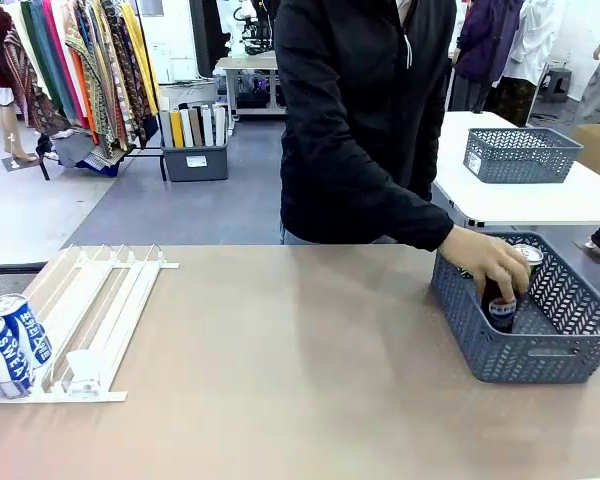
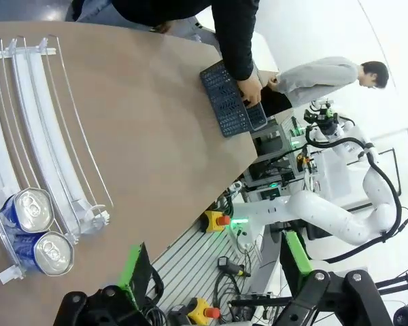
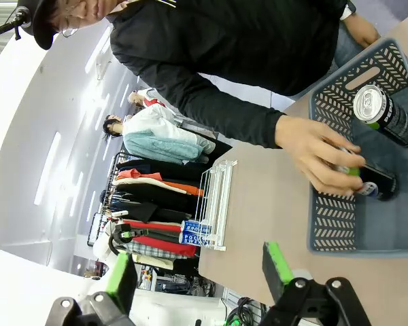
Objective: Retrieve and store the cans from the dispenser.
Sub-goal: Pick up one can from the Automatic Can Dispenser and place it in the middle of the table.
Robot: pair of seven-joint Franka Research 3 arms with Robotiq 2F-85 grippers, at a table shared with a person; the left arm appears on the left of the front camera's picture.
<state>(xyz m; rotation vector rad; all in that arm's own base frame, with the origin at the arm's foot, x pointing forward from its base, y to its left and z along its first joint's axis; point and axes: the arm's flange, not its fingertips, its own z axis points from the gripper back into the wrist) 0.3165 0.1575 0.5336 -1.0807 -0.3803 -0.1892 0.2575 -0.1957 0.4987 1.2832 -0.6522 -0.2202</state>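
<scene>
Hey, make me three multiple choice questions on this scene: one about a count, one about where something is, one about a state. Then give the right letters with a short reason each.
1. How many blue-and-white cans sit in the dispenser?
A. None. B. Four. C. Two.

2. Where is the person's hand?
A. On the dispenser. B. In the grey basket, gripping a black can. C. Flat on the bare tabletop.

3. What state is the left claw in?
A. Open and empty. B. Shut on a can. C. Shut on the basket rim.

Answers:
1 C, two lie side by side at the dispenser's low end.
2 B, the hand wraps a black can inside the basket.
3 A, the claw gapes wide with nothing in it.
</scene>
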